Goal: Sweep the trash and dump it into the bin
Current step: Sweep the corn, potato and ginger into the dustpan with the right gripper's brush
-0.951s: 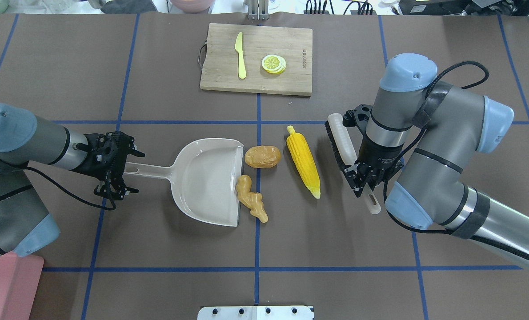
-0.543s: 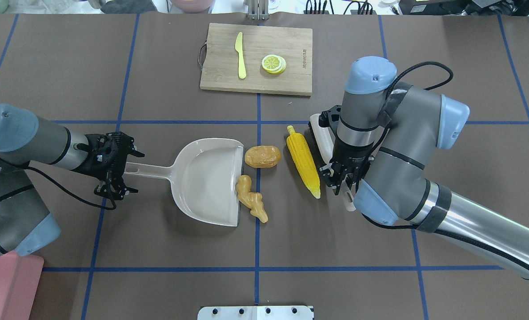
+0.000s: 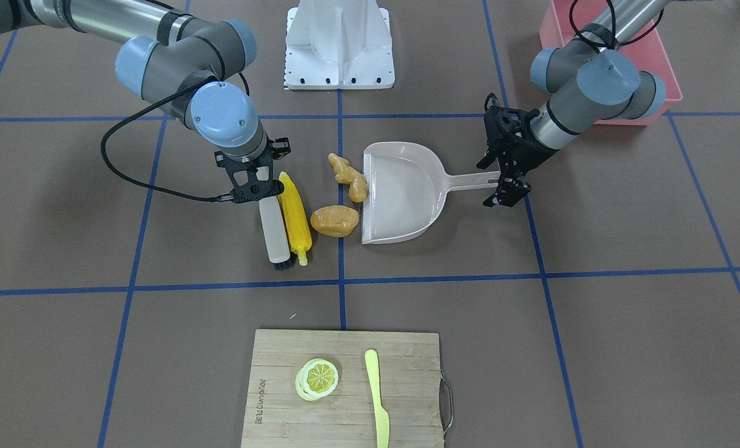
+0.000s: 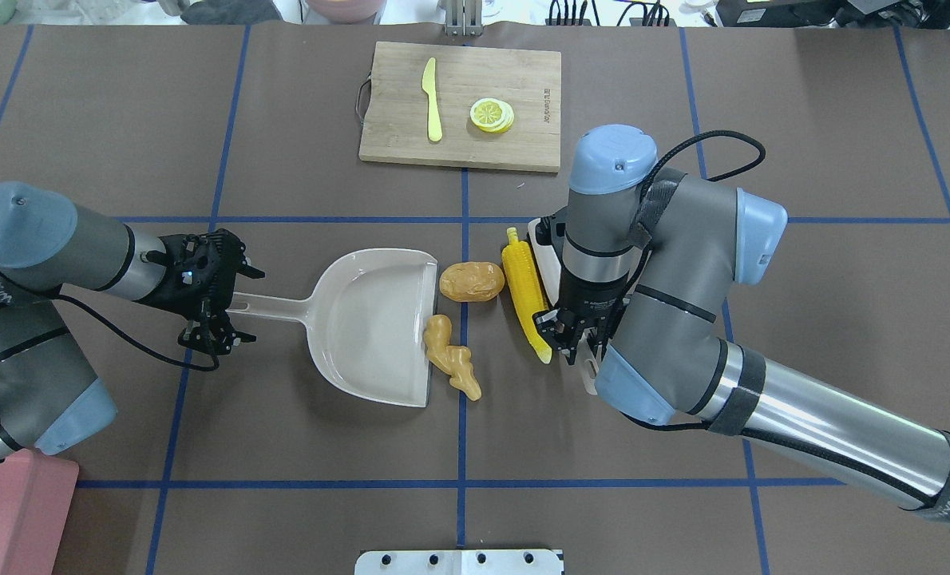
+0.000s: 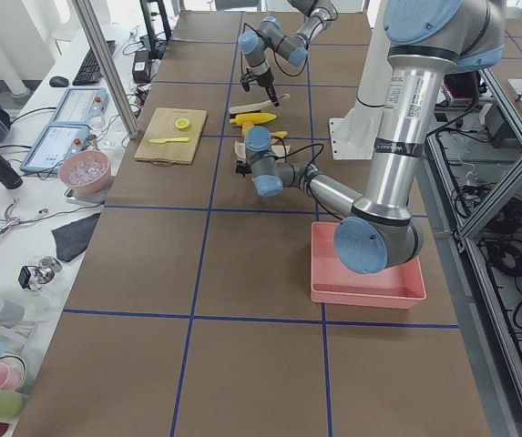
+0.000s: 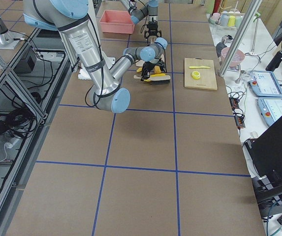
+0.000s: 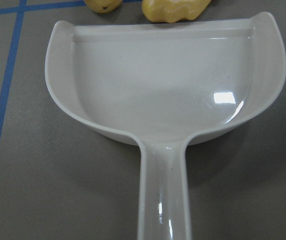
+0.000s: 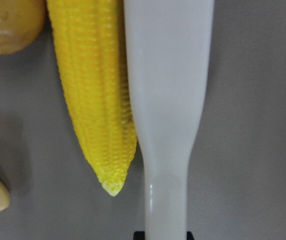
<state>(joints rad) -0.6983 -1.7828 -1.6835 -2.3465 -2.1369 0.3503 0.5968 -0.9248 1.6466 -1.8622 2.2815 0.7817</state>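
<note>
Seen from across the table, the right claw [image 3: 257, 194] is clamped on the handle of a long white plastic brush with black bristles [image 3: 275, 233]. The brush lies side-on against the yellow toy corn cob [image 3: 295, 214]. The oval golden-brown toy potato [image 3: 334, 221] sits just beside the corn and near the mouth of the beige plastic dustpan [image 3: 407, 199]. The knobbly tan toy ginger root [image 3: 347, 176] touches the pan's lip. The left claw [image 3: 495, 182] has its jaws spread either side of the end of the pan's handle, not closed on it. The pink rectangular plastic tub [image 3: 662, 74] stands behind the left arm, well apart from the toys.

From overhead, all three toys lie on the brown table [image 4: 283, 519] outside the pan. Only the tub's corner shows, at the lower left edge.

The left wrist camera looks along the pan's handle, with two toys just past the lip.

The right wrist camera shows the brush handle running into the claw. The corn lies flush along the brush, its pointed tip toward the claw.
</note>
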